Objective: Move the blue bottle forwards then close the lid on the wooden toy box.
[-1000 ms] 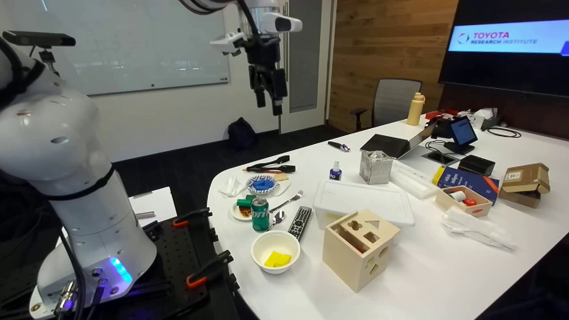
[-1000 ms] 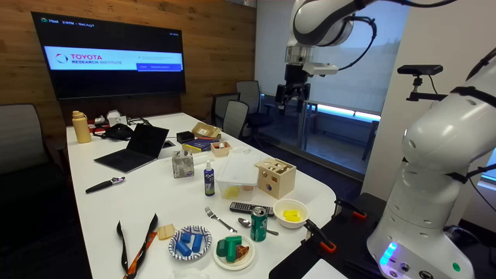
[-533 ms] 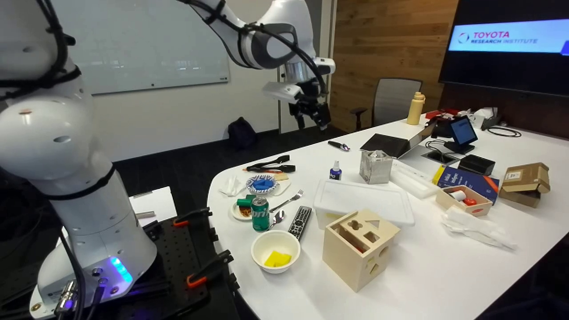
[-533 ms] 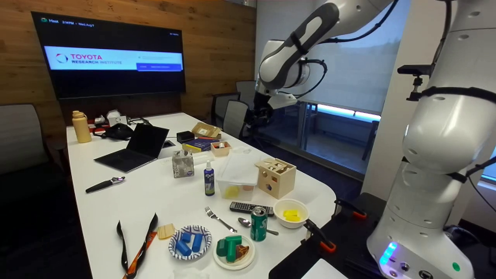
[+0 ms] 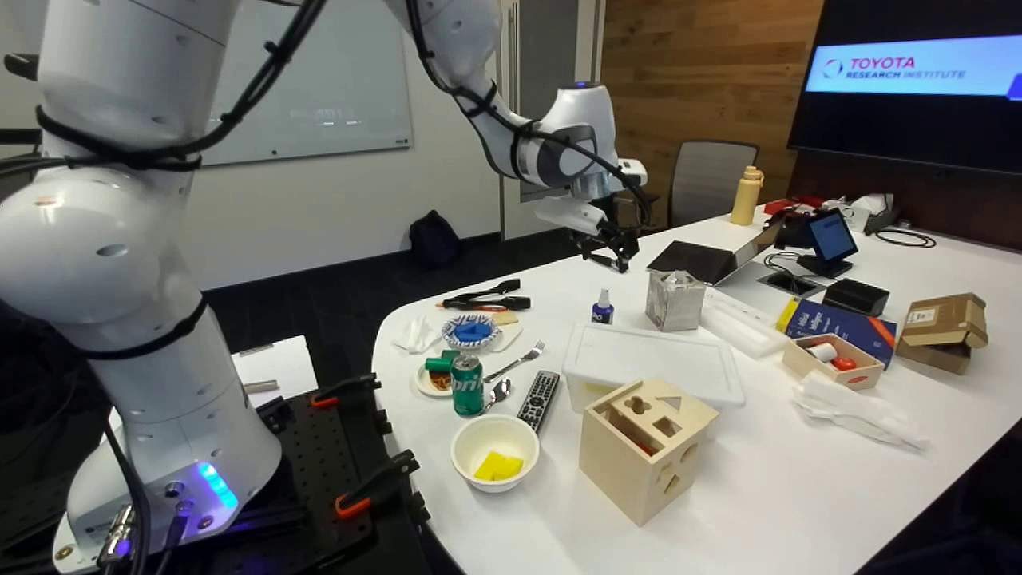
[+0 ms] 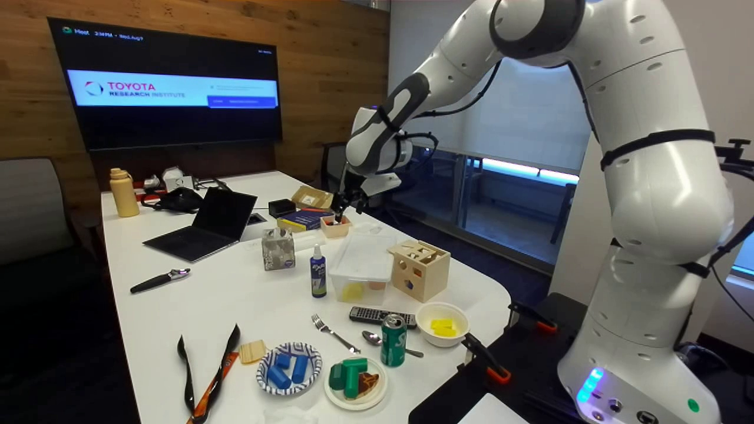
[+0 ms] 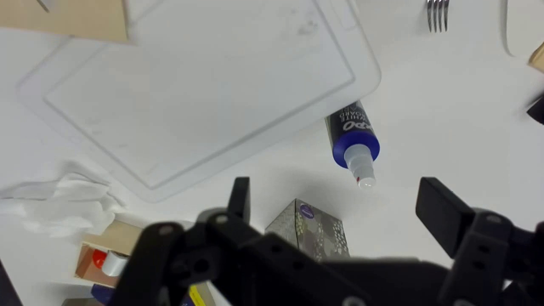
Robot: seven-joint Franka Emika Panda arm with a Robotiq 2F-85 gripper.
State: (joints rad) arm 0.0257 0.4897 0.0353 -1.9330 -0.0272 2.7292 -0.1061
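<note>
Hovering above the table (image 5: 766, 495) — arm (image 6: 642, 88) bent, gripper (image 7: 335, 196) spread.

White bowl (image 5: 495, 434): yellow pieces (image 5: 499, 465) inside.
Dark remote (image 6: 382, 317): flat, just beside the white bowl.
Sprite can (image 6: 393, 343): upright and green — a spoon (image 6: 371, 337) lies partly hidden behind it in an exterior view.
White plate (image 6: 356, 406): green pieces (image 6: 351, 378) and a brown piece (image 6: 369, 384).
Patterned bowl (image 6: 288, 390): three blue pieces (image 6: 299, 369).
Fork (image 6: 337, 336): lying between the patterned bowl and the dark remote.
Tongs (image 6: 218, 377): black, arms spread.
Plastic tub (image 5: 651, 359): see-through walls, white top.
Small tray (image 5: 872, 372): a red piece (image 5: 844, 363) and a white cylinder (image 5: 822, 351) in it.
Laptop (image 6: 225, 213): open, screen dark.
Yellow bottle (image 6: 123, 195): upright — well apart from the tongs.
</note>
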